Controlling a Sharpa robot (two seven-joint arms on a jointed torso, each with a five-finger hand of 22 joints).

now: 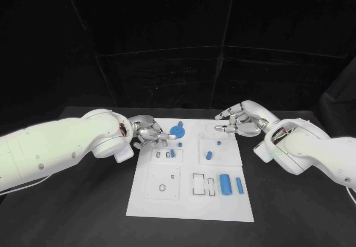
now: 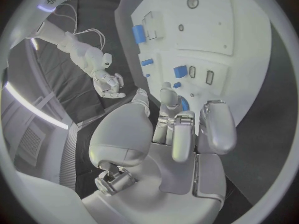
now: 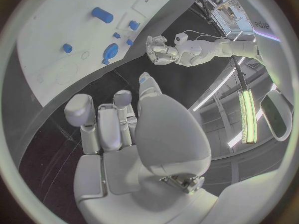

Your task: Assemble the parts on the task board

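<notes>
— Where the flat white rectangular task board [image 1: 191,203] comes nearest the robot, what sits on it?

— Two blue cylinders stand side by side at the near right: a thick blue cylinder [image 1: 225,185] and, just beside it, a slimmer blue peg [image 1: 239,186]. To their left are rectangular slots, then a square panel with a ring outline.

— And further up?

— A small blue oblong piece [image 1: 209,154] lies in the middle right panel. Across from it, a small blue upright block [image 1: 171,154] stands in the left panel. Beyond these, a round blue disc-shaped part [image 1: 176,130] sits near the far left corner of the board.

— The hands?

— The silver left hand [image 1: 147,133] hangs at the board's far left edge, just beside the disc. Its fingers [image 2: 181,134] are curled inward, and the wrist view shows nothing plainly held between them. The silver right hand [image 1: 238,119] hovers over the far right corner, fingers [image 3: 109,129] bent loosely, with no part visible in them.
</notes>
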